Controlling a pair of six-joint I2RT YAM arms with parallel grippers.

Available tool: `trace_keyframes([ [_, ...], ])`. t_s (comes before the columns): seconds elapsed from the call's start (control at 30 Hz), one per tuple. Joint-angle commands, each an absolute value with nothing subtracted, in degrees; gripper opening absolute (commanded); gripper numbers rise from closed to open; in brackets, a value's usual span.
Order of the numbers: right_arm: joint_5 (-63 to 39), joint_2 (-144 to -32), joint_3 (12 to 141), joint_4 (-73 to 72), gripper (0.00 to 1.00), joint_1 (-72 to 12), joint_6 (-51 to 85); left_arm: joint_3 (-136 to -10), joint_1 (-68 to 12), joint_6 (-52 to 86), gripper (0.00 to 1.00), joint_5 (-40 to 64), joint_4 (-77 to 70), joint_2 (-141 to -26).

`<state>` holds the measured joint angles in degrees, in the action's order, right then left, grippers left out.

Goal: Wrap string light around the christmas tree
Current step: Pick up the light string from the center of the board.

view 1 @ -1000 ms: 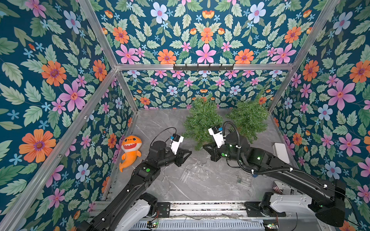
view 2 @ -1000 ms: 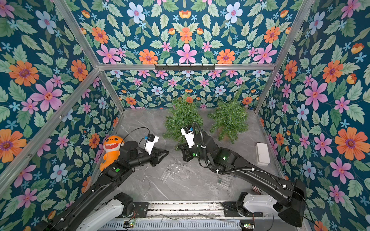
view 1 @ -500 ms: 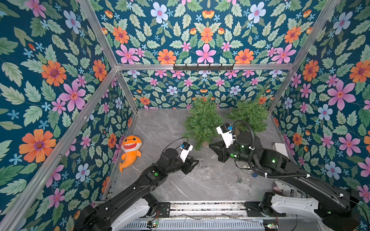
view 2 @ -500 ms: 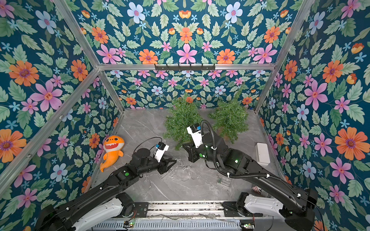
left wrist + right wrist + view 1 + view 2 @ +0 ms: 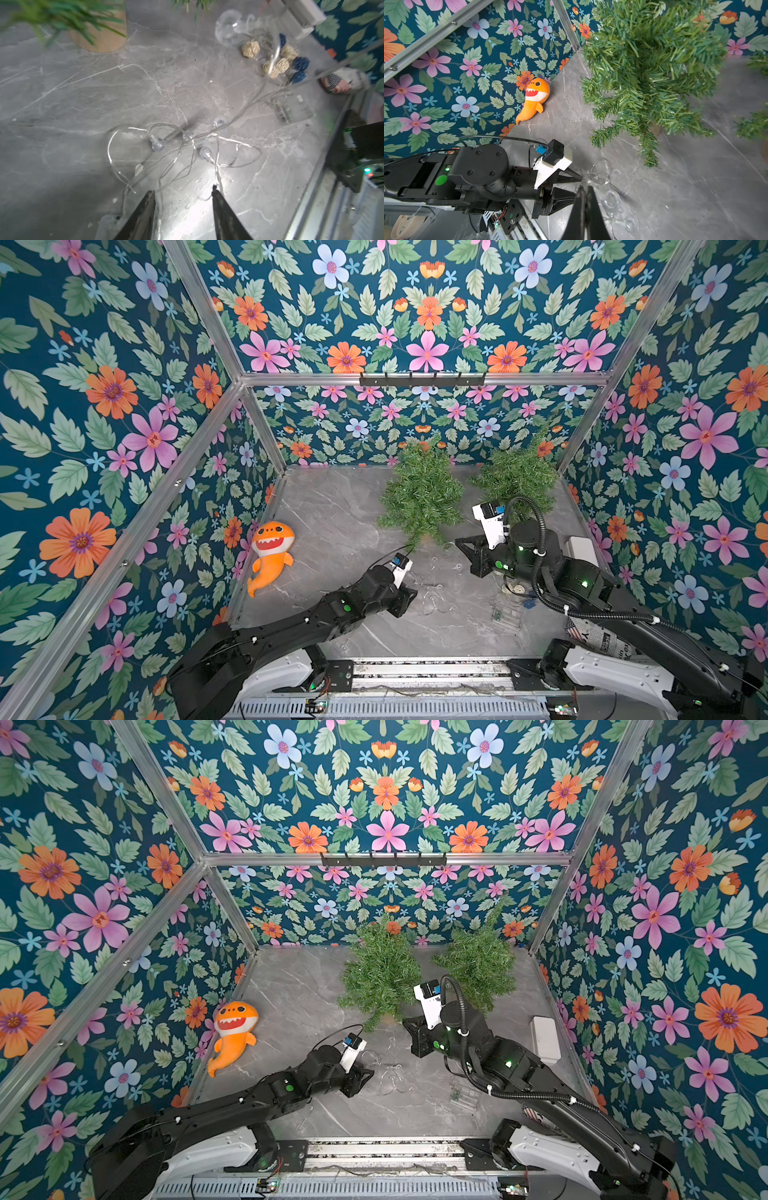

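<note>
While the clear-wired string light (image 5: 158, 145) with small round bulbs lies in a loose tangle on the grey marbled tabletop (image 5: 332, 506), at 6 o'clock of the bushy green christmas tree (image 5: 422, 493), my left pincer (image 5: 184, 188) stands half wide at the tangle's 9 o'clock, with strands running between its tips. My right pincer (image 5: 585, 188), at 1 o'clock, is pressed together; whether it nips a strand I cannot tell. An orange plush shark (image 5: 270, 551) lies well apart at 9 o'clock.
</note>
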<state>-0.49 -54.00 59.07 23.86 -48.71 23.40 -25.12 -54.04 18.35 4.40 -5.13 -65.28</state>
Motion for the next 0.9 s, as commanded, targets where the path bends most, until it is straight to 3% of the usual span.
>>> trace_keyframes([
  [0.0, -0.8, -53.3, 58.0, 22.3, 0.0, -48.2, 24.4, -27.0, -54.6, 13.9, 0.47, 1.0, -4.5, -69.1],
  [0.47, -1.1, -51.8, 54.5, 21.4, 0.0, -46.2, 24.7, -29.7, -56.1, 12.5, 0.41, 0.0, -2.1, -77.9],
  [0.53, -1.2, -51.8, 54.4, 21.3, 0.0, -46.0, 24.7, -30.0, -56.1, 12.6, 0.35, 0.1, -1.9, -78.6],
  [0.73, -0.9, -50.9, 53.6, 23.6, 0.0, -44.1, 24.7, -33.6, -56.0, 12.6, 0.02, -1.8, 4.2, -73.5],
  [0.87, 0.9, -48.0, 51.5, 27.8, 0.0, -40.6, 25.3, -37.0, -54.8, 12.0, 0.0, -3.2, 11.2, -64.8],
])
